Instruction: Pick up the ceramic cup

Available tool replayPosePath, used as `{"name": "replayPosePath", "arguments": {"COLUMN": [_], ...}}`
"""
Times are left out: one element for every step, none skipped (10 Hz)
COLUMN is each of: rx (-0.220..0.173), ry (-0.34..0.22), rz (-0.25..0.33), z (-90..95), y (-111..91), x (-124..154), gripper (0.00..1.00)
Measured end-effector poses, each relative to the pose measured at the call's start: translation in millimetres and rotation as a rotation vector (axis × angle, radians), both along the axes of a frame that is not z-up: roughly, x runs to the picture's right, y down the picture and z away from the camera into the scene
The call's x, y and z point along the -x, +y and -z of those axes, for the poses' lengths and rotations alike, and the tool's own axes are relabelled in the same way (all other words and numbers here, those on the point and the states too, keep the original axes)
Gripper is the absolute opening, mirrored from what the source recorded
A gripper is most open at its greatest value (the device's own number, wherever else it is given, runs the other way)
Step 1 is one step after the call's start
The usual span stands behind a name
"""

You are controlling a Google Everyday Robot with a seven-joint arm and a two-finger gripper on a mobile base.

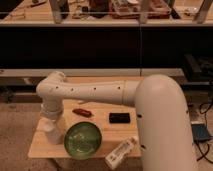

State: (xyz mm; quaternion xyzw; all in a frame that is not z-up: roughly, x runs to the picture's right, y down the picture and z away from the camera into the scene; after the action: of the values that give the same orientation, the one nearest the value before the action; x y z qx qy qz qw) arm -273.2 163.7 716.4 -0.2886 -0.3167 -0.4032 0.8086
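The ceramic cup [52,134] is a small plain white cup. It stands upright on the wooden table [107,131] near its left edge, just left of the green glass bowl [83,140]. My white arm reaches from the right across the table, with its wrist bent down at the left. The gripper [49,120] hangs directly over the cup, a little above its top. The cup's rim merges with the gripper and is partly hidden.
A red object [82,112] lies behind the bowl and a black flat object [119,118] right of it. A white labelled bottle [121,152] lies at the front edge. A dark shelf runs behind the table, and a blue object [201,132] sits on the floor at the right.
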Motion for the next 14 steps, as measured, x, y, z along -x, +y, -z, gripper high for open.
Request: {"name": "replayPosePath", "arguments": {"rx": [-0.002,-0.003,-0.004,-0.004,-0.002,0.004,0.006,0.01,0.015,0.018,0.018,0.018,0.016,0.012], "ry": [-0.007,-0.01,-0.014,-0.016,-0.013,-0.01,-0.011,-0.007,-0.004,-0.003,-0.003,0.002,0.01,0.015], "rz": [0.001,0.002,0.003,0.007,0.017,0.036,0.048,0.056,0.06,0.059,0.057,0.055,0.054,0.057], "z": [-1.0,-3.4,-6.5,-9.2,-14.1,-19.1,-20.7,-23.5,-26.0,-27.6,-27.8,-29.4,-30.9,-31.6], "y": [-1.0,-1.0,0.8,4.2,9.8,17.4,20.9,23.8,26.5,28.2,28.5,29.5,29.9,31.2], "x": [3.1,4.3,5.5,6.2,7.4,12.3,16.7,19.1,19.8,20.0,20.3,19.4,18.6,19.9], "gripper": [0.8,0.8,0.8,0.8,0.8,0.8,0.8,0.8,0.8,0.8,0.8,0.8,0.8,0.8]}}
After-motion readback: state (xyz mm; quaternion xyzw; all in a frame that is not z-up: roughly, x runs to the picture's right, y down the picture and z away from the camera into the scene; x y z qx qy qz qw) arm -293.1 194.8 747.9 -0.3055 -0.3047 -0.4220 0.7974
